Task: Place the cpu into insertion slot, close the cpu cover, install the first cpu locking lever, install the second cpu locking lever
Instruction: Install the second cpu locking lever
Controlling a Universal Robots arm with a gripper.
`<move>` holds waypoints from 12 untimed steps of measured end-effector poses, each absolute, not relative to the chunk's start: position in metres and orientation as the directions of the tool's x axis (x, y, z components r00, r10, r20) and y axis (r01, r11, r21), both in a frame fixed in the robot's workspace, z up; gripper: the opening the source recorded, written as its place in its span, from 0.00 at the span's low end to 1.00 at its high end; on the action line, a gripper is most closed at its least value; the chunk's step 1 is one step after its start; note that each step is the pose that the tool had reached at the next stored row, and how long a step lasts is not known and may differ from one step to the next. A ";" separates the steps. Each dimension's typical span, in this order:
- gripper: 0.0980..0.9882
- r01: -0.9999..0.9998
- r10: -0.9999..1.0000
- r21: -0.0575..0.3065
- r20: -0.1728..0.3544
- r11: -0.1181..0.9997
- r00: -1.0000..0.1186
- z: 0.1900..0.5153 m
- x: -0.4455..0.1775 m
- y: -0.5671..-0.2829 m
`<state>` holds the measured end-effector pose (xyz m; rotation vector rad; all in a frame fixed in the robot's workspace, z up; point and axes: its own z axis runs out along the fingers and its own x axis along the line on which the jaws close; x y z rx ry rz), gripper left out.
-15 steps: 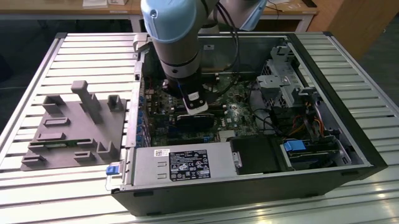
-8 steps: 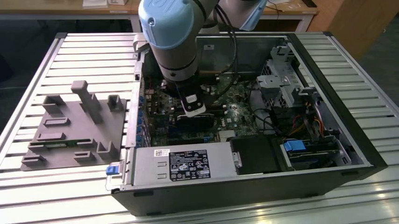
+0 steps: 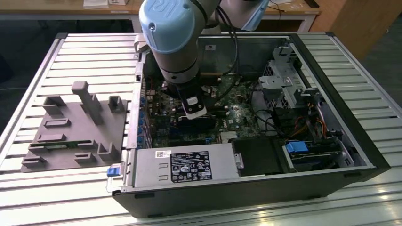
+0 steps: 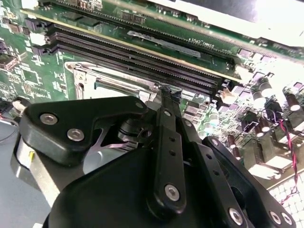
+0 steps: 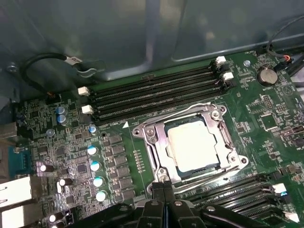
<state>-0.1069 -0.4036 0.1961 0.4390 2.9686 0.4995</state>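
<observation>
The cpu (image 5: 194, 142), a pale silvery square, lies flat in the insertion slot (image 5: 142, 130) on the green motherboard. The cpu cover (image 5: 156, 145), a silver frame, lies down around it. One thin locking lever (image 5: 175, 114) runs along the side by the memory slots, and another (image 5: 213, 175) runs along the opposite side. In the first wrist view my gripper (image 5: 164, 186) is shut, its black fingertips pressed together at the socket's edge with nothing seen between them. The second wrist view shows the gripper (image 4: 168, 92) tip at the cover's corner (image 4: 95, 78). In the exterior view the gripper (image 3: 193, 113) is inside the open case.
Long black memory slots (image 5: 152, 95) flank the socket on two sides. Capacitors (image 5: 97, 180) stand beside it. The case walls, a drive cage (image 3: 289, 84) and a power supply (image 3: 182, 169) surround the board. A grey fixture (image 3: 75, 127) sits on the table at the exterior view's left.
</observation>
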 end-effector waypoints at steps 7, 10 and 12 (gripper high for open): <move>0.01 0.265 0.298 0.340 -0.048 0.902 -0.954 0.194 -0.108 -0.404; 0.01 0.265 0.298 0.341 -0.047 0.902 -0.954 0.195 -0.108 -0.404; 0.01 0.265 0.298 0.344 -0.046 0.901 -0.953 0.199 -0.108 -0.404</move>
